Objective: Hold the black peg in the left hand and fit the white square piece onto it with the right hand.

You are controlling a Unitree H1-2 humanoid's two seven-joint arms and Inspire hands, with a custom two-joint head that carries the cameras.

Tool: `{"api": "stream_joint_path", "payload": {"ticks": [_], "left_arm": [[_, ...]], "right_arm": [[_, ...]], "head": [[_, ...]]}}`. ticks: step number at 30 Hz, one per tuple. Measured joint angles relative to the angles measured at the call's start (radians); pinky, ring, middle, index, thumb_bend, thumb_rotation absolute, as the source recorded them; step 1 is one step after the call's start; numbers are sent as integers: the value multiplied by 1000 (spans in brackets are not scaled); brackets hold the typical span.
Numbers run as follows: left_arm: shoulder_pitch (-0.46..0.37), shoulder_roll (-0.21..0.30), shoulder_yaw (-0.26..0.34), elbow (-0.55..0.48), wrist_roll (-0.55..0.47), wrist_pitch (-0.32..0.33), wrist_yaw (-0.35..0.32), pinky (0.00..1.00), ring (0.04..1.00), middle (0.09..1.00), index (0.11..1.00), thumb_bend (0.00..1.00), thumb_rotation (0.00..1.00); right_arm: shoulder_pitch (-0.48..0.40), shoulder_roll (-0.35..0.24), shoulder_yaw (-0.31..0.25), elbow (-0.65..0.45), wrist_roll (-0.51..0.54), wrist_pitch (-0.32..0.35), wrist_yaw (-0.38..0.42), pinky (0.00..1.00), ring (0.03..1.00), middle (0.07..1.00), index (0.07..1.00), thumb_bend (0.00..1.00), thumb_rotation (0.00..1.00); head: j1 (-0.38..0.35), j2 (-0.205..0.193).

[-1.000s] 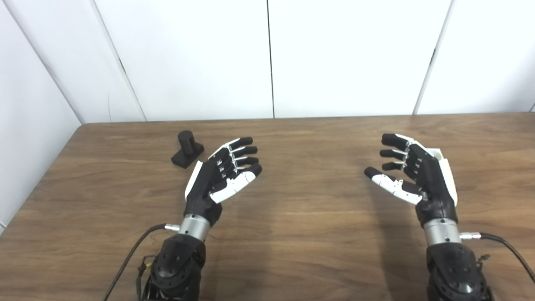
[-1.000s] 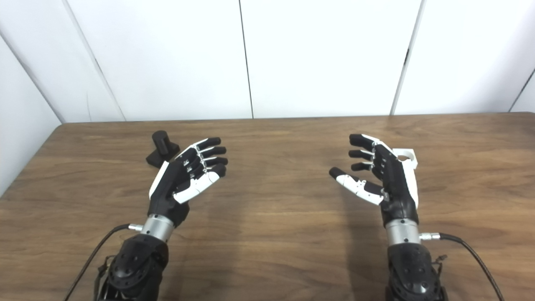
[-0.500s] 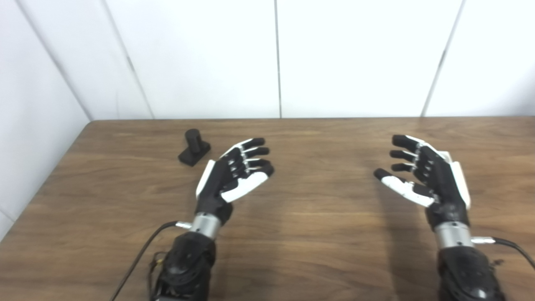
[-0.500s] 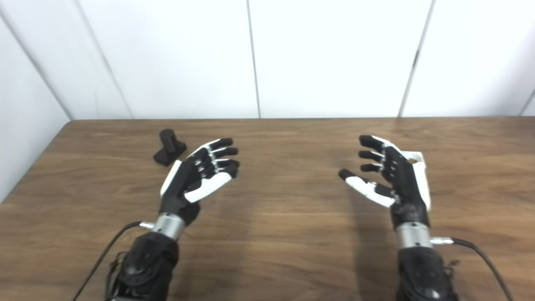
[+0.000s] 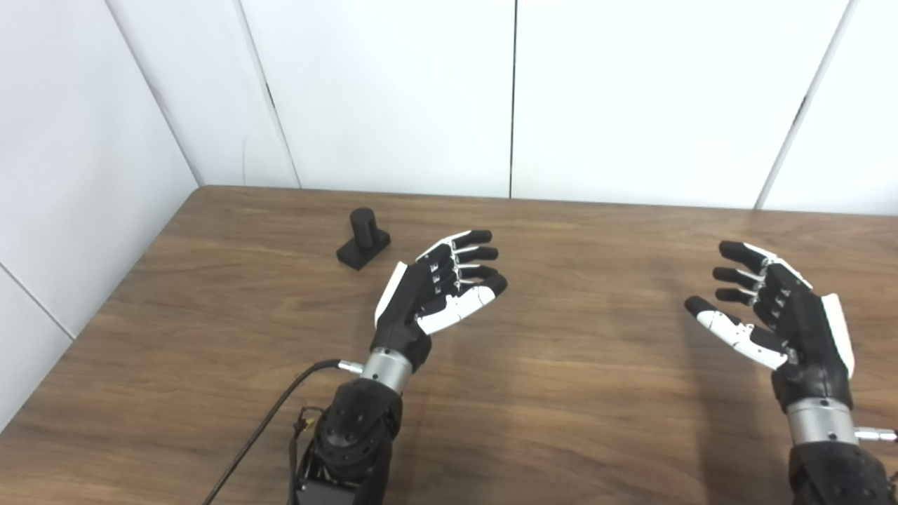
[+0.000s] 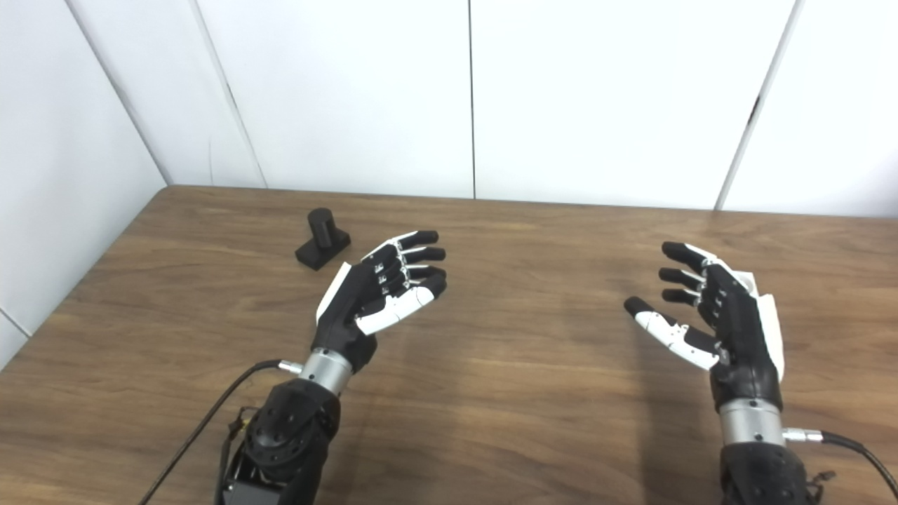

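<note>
Nothing is picked up yet: the left hand (image 5: 438, 294) and right hand (image 5: 779, 319) float with fingers spread and holding nothing above the brown wooden table (image 5: 561, 393), so next the left hand must reach back to the small black peg on its square base (image 5: 363, 237)

2 head cameras look down, sharing the table (image 5: 561, 393) and both hands

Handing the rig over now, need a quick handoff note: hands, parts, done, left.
Left hand: open, holds nothing, above the table, near side of the black peg.
Right hand: open, holds nothing.
Black peg: upright on its base, far left of the table, untouched.
White square piece: mostly hidden behind the right hand; only a corner shows in the right eye view.
Done: nothing. Left: grasp peg, grasp piece, fit them.
</note>
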Motion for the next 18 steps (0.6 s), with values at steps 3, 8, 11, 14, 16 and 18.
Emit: {"api": "stream_joint_path", "payload": {"ticks": [3,8,11,14,16,18], "left_arm": [[0,3,1,0,3,0,3,576,683,732,746,712,266],[-1,12,2,-2,54,-11,23,528,658,719,724,719,242],[-3,22,6,-31,110,-17,49,533,684,743,722,669,200],[-21,54,7,-42,177,-20,62,550,692,751,717,658,169],[-29,78,8,-54,213,-23,66,565,690,745,711,667,156],[-43,108,11,-55,252,-26,73,577,682,736,700,678,141]], "right_arm": [[0,1,0,-4,-3,12,0,672,720,780,725,578,113],[-4,1,0,-10,-13,32,-1,668,722,784,725,572,91],[-4,1,0,-22,-14,36,-1,647,715,780,721,576,93],[-8,1,-1,-24,-13,36,-2,637,713,781,721,575,80],[-9,1,-1,-24,-13,37,-1,639,710,779,720,577,78],[-10,1,-1,-24,-12,37,-2,642,710,778,720,579,76]], "head": [[0,2],[0,3],[0,3],[0,0],[-2,0],[-2,0]]}}
